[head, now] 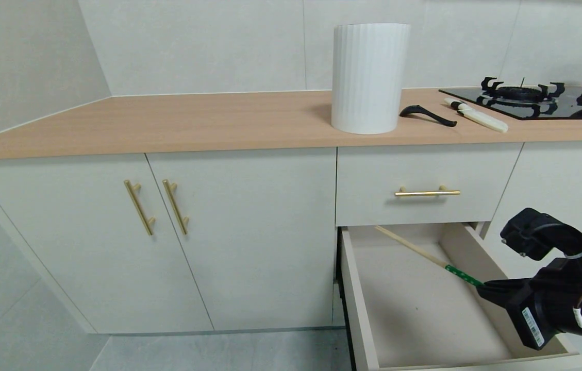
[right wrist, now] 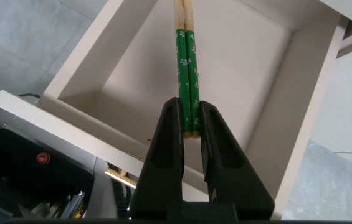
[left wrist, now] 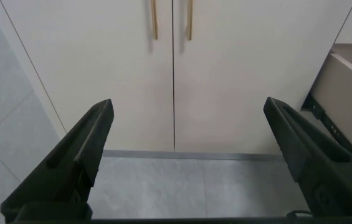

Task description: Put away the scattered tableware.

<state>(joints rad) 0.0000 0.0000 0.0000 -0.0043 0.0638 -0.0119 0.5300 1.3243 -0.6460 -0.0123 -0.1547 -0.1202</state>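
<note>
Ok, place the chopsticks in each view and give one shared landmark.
Head view: chopsticks slant over the open drawer, held by the right end effector.
Right wrist view: clamped between the fingers, over the drawer's floor.
Left wrist view: faces the cabinet doors instead.
Shared landmark: the open drawer.

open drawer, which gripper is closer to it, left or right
Right. The right gripper is shut on the chopsticks over the open drawer; the left gripper, open, faces the cupboard doors, with the drawer off to one side.

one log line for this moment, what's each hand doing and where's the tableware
right hand gripping chopsticks over open drawer | left hand spread, empty, low by cabinet doors | counter: black utensil, white utensil
</note>
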